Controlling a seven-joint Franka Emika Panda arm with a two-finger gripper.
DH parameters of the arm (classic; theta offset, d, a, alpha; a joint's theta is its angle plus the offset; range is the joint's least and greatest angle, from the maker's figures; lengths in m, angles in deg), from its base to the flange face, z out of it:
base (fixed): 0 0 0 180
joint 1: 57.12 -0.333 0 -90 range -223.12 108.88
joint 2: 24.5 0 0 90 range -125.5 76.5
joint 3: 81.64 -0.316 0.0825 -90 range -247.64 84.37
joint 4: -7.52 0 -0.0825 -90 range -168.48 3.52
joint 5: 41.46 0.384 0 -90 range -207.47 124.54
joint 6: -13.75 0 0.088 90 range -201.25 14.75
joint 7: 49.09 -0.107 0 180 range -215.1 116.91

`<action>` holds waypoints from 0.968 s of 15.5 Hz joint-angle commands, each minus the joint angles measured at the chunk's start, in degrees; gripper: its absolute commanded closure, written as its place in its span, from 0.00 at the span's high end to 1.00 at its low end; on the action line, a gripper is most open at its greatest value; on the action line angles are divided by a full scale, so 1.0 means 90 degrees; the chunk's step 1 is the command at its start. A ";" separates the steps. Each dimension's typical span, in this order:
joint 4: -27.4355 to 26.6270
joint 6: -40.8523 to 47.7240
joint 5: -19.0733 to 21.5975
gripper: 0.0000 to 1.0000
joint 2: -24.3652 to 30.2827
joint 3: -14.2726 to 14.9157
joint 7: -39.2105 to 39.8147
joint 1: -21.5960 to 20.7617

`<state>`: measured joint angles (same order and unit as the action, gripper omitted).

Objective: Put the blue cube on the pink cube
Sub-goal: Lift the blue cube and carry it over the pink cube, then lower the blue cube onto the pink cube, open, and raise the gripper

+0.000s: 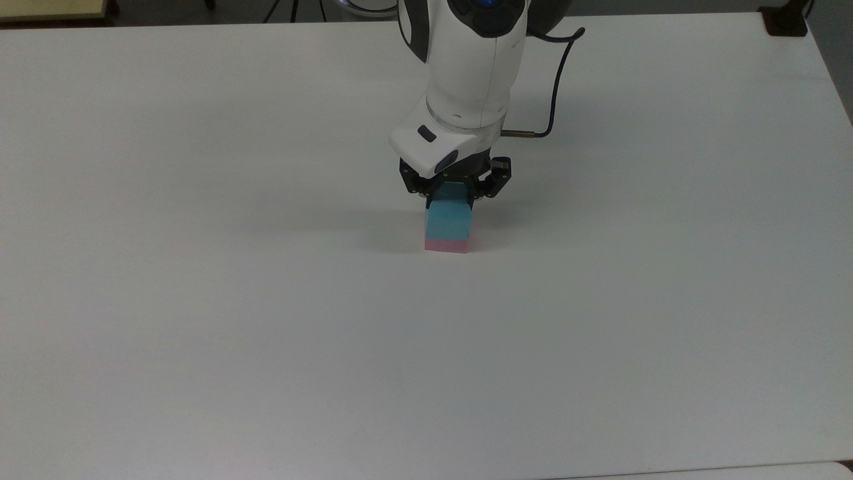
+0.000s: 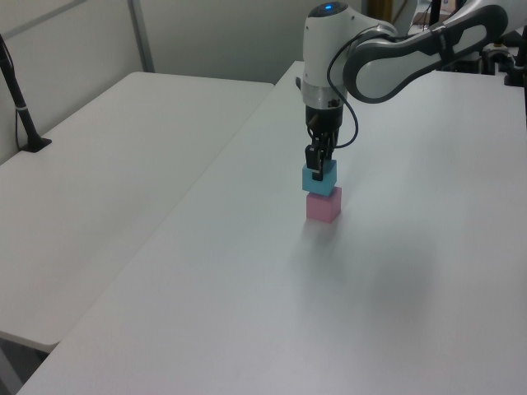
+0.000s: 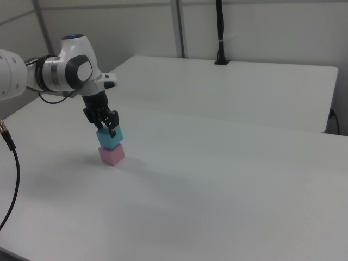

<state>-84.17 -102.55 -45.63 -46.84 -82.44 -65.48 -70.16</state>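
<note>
The blue cube point(image 1: 448, 223) is directly over the pink cube point(image 1: 446, 246), of which a thin pink strip shows below it in the top view. My gripper point(image 1: 452, 197) points straight down and is shut on the blue cube's upper part. In the left view the blue cube point(image 2: 321, 183) stands squarely above the pink cube point(image 2: 324, 206), with the gripper point(image 2: 317, 169) gripping it from above. The right view shows the same stack: blue cube point(image 3: 111, 140), pink cube point(image 3: 112, 155), gripper point(image 3: 107, 129). I cannot tell whether the two cubes touch.
The white table point(image 1: 200, 300) stretches wide around the stack. A black cable point(image 1: 553, 100) loops off the wrist. A second white table point(image 2: 107, 164) adjoins on the left view's left, with a black post point(image 2: 20, 107) clamped to it.
</note>
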 commanded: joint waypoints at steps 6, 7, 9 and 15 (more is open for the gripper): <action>-0.0076 0.0607 0.0004 0.90 0.0099 0.0060 -0.0620 -0.0123; -0.0056 0.0578 0.0004 1.00 0.0109 0.0070 -0.0717 -0.0094; 0.0002 0.0568 -0.0016 1.00 0.0148 0.0070 -0.0835 -0.0074; 0.0042 0.0685 0.0014 1.00 0.0927 0.0079 -0.0767 0.0092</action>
<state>-82.66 -98.32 -45.60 -44.05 -82.24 -72.06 -69.37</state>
